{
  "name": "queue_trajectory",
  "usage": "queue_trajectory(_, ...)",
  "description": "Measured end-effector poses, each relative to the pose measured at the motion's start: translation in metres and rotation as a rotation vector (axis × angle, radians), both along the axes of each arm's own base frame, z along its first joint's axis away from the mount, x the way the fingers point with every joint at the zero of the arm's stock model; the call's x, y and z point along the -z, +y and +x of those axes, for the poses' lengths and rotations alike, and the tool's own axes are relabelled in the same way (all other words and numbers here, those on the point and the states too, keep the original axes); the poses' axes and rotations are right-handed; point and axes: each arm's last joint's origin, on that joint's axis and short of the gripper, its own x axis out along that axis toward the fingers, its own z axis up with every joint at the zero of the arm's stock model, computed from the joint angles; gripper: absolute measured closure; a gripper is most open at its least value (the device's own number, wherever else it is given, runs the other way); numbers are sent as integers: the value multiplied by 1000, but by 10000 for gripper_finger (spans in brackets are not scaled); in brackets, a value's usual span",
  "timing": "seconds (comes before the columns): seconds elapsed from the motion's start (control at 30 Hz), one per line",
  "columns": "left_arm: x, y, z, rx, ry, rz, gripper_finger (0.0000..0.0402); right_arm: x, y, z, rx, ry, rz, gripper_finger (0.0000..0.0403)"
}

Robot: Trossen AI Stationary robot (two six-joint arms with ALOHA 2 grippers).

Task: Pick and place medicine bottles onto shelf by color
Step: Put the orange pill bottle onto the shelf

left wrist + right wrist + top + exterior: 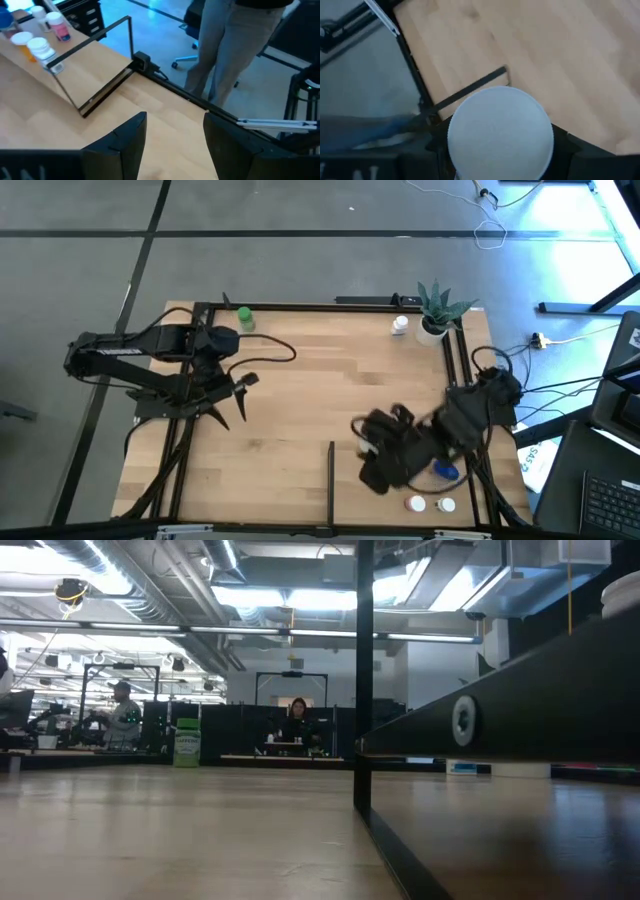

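Medicine bottles sit scattered around the short black divider bar [331,470]: a green one [244,318] far to its upper left, beyond the idle left end effector [238,395], whose fingers stand apart on nothing. Bare tabletop [300,400] lies between. Right of the bar, the right end effector [372,448] grips a white-capped bottle [500,132], apparently for carrying; more bottles [430,504] crowd the frame rail [478,480] there.

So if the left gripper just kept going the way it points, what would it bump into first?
Probably the black frame rail at the table's edge. The left gripper is open and empty, with only bare wood before that rail, though depth is hard to judge.
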Motion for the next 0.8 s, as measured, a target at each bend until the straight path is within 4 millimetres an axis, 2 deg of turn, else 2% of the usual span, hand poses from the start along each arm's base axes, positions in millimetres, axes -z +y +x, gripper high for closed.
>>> queue_trajectory(0.17, 0, -4, 0, 30, -11, 10, 211, 22, 33, -2, 155, 34, 58, 205)
queue_trajectory(0.33, 0, -5, 0, 31, -11, 12, 211, 49, 53, 4, 287, 106, 83, 205)
queue_trajectory(0.63, 0, -5, 0, 28, -9, 10, 211, 99, 75, 29, 344, 197, 39, 205)
queue_trajectory(0.8, 0, -5, 0, 26, -5, 8, 211, 116, 85, 30, 411, 262, 70, 205)
